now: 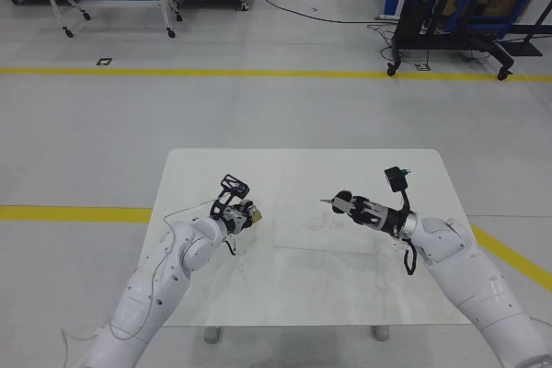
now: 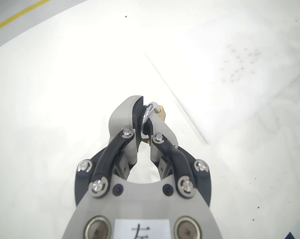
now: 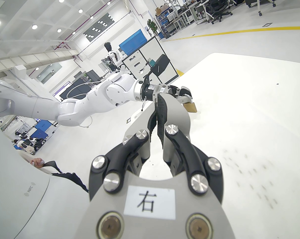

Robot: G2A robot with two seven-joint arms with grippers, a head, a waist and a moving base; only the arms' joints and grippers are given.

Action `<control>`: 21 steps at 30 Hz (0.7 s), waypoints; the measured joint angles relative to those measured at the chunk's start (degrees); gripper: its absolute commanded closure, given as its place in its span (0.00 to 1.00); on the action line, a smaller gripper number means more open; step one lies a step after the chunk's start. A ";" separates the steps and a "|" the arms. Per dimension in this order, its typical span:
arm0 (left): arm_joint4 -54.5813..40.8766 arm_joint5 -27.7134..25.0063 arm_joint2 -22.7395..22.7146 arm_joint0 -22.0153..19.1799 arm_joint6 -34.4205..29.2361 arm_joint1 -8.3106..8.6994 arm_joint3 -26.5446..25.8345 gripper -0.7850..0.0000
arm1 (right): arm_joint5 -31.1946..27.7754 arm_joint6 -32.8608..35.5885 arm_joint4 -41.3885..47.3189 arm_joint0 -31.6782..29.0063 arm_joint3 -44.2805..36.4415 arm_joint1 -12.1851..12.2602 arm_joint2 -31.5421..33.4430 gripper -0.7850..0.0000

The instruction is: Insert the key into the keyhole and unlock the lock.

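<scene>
On our side of the lock (image 1: 255, 214), the white table (image 1: 304, 285) runs bare to its near edge, so there is broad room there. The lock, a small brass padlock, is in the left gripper (image 2: 146, 112), whose jaws are clenched on its silvery shackle (image 2: 148, 110). The brass body juts out past the fingertips, and we cannot tell whether it touches the tabletop.

To the right of the lock, well apart across an open stretch of table, the right gripper (image 1: 337, 201) faces it with its jaws pressed tight together. A thin silvery tip sticks out of them toward the lock, the key (image 1: 326, 200) as far as we can tell. Faint scuff marks (image 2: 239, 65) dot the surface in that gap. The table's left edge is nearer to the lock than its right edge.

Beyond the lock the tabletop continues, uncluttered, to its far edge. Past that edge lies pale floor (image 1: 120, 129), and farther still a yellow line (image 1: 258, 72) crosses it.
</scene>
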 measured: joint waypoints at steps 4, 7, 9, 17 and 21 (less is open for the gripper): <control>0.02 0.03 0.02 -0.01 -0.25 0.00 0.02 1.00 | 0.00 0.00 0.00 0.00 0.00 0.00 0.00 1.00; 0.02 0.03 0.02 -0.01 -0.23 0.00 0.02 1.00 | 0.00 0.00 0.00 0.00 0.00 0.00 0.00 1.00; 0.02 0.03 0.02 -0.01 -0.23 0.00 0.02 1.00 | 0.00 0.00 0.00 0.00 0.00 0.00 0.00 1.00; -23.99 -7.08 1.07 -7.10 -15.04 -2.25 7.23 1.00 | 0.00 0.00 0.00 0.00 0.00 0.00 0.00 1.00; -44.20 -5.48 2.96 -16.80 -28.22 -4.62 19.18 1.00 | 0.00 0.00 0.00 0.00 0.00 0.00 0.00 1.00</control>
